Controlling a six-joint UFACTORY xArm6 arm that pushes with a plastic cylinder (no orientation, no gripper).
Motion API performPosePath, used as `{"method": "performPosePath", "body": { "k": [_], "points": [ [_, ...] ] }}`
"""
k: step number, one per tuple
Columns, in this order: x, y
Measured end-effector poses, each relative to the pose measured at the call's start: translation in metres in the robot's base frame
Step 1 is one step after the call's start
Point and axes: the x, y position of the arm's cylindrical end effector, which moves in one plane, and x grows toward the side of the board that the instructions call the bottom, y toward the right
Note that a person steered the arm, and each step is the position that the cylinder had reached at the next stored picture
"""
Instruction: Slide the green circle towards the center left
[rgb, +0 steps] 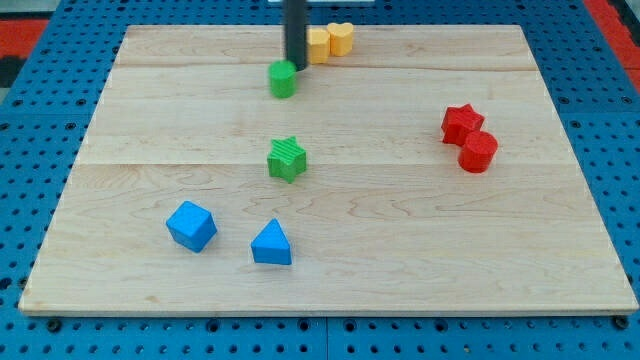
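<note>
The green circle sits near the view's top, left of centre, on the wooden board. My tip is the lower end of a dark rod that comes down from the view's top. It stands right at the green circle's upper right edge, touching it or nearly so. A green star lies below the circle near the board's middle.
A yellow block and a yellow heart sit just right of the rod at the top edge. A red star and a red cylinder lie at the right. A blue cube and a blue triangle lie at the lower left.
</note>
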Motion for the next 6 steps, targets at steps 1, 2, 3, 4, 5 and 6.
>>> {"method": "performPosePath", "body": {
  "k": [1, 2, 3, 4, 5, 6],
  "points": [
    [0.045, -0.051],
    [0.032, 0.004],
    [0.049, 0.021],
    [0.081, -0.01],
    [0.076, -0.084],
    [0.075, -0.073]
  ]
}}
